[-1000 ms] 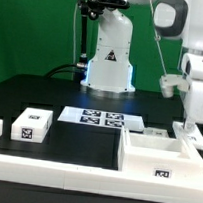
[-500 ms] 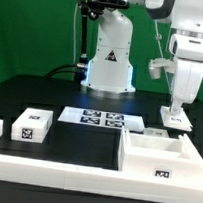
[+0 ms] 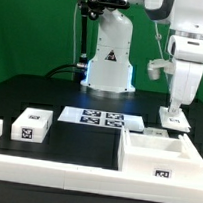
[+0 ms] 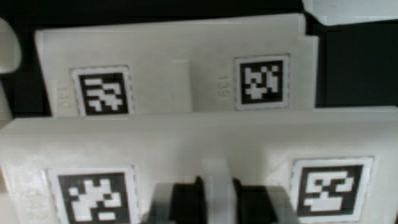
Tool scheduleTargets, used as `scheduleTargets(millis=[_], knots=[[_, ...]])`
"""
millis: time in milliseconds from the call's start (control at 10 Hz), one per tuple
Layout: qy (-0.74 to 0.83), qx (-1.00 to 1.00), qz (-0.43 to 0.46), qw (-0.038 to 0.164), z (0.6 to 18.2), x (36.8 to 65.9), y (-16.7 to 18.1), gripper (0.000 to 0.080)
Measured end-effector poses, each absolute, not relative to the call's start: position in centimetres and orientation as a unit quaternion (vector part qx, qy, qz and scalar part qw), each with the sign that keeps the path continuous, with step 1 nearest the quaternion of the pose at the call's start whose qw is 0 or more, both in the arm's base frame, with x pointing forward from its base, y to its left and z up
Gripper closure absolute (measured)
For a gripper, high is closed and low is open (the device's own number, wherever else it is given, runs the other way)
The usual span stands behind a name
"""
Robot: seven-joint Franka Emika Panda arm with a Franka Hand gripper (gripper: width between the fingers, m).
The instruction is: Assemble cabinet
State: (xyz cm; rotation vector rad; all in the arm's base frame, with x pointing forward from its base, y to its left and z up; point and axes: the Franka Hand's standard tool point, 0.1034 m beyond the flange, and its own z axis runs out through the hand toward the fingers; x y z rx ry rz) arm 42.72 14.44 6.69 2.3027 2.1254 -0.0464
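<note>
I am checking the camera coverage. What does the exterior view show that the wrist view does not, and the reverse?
Only the exterior view shows the arm's base, the marker board, a small tagged white block at the exterior view's left, the open cabinet body at its right and the long front rail. Only the wrist view shows four tags close up on two white surfaces, and the tips of the dark jaws. Both show the tagged white part that lies under the jaws.

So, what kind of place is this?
Probably a robotics lab test bench: a white robot arm at a black tabletop, a plain green backdrop, and a thin flat white marker board with black-and-white square tags.
</note>
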Motion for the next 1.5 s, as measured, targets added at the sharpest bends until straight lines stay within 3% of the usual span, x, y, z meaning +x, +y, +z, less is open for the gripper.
scheduleTargets(millis=[400, 1500], knots=[[0.679, 0.734, -0.014, 0.004, 6.7, 43.7, 12.4, 0.0738], [0.681, 0.732, -0.009, 0.005, 6.6, 45.1, 12.1, 0.0737]])
